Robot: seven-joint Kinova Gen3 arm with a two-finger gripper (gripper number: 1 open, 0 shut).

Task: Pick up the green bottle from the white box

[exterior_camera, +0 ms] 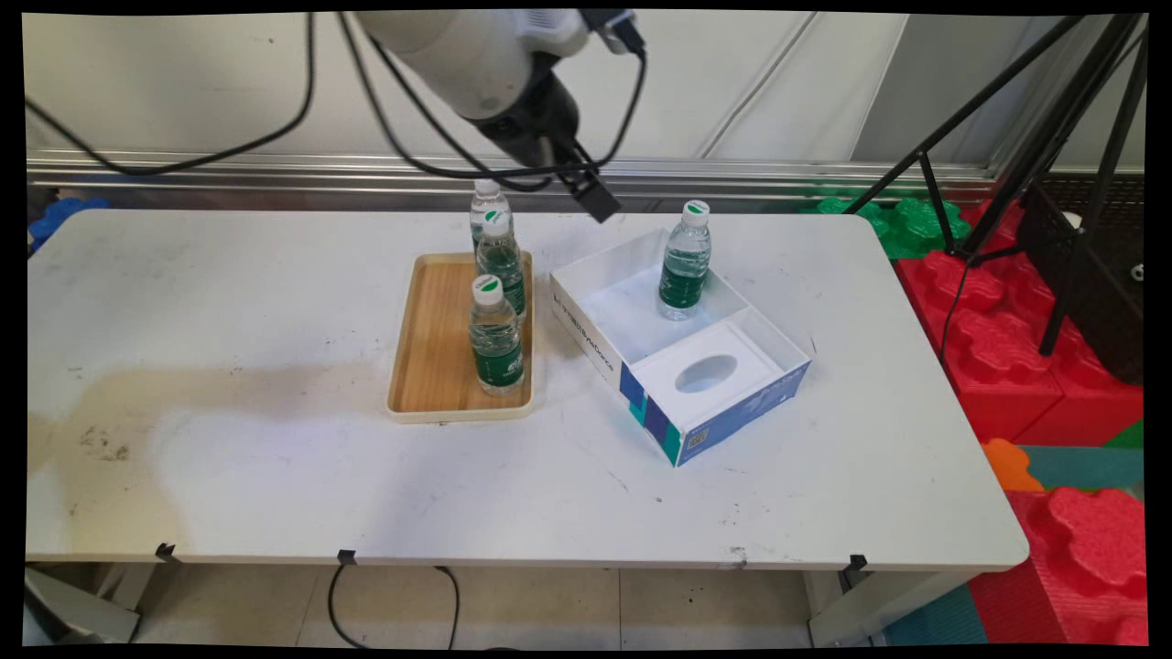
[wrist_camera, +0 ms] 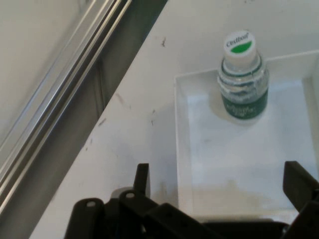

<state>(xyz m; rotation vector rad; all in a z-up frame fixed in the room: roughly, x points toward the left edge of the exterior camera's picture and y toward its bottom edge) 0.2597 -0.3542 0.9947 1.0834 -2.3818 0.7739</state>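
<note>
My gripper hangs open above the table's far side, between the wooden tray and the white box. In the hand view the gripper holds nothing, and its fingers stand wide apart over the box's edge. A water bottle with a green label stands upright in the box's far corner, also seen in the hand view as the bottle ahead of the fingers. Three similar bottles stand in a row on the tray: a far one, a middle one and a near one.
The box has a white insert with an oval hole at its near end. A metal rail runs along the wall behind the table. A black tripod and red foam blocks stand to the right of the table.
</note>
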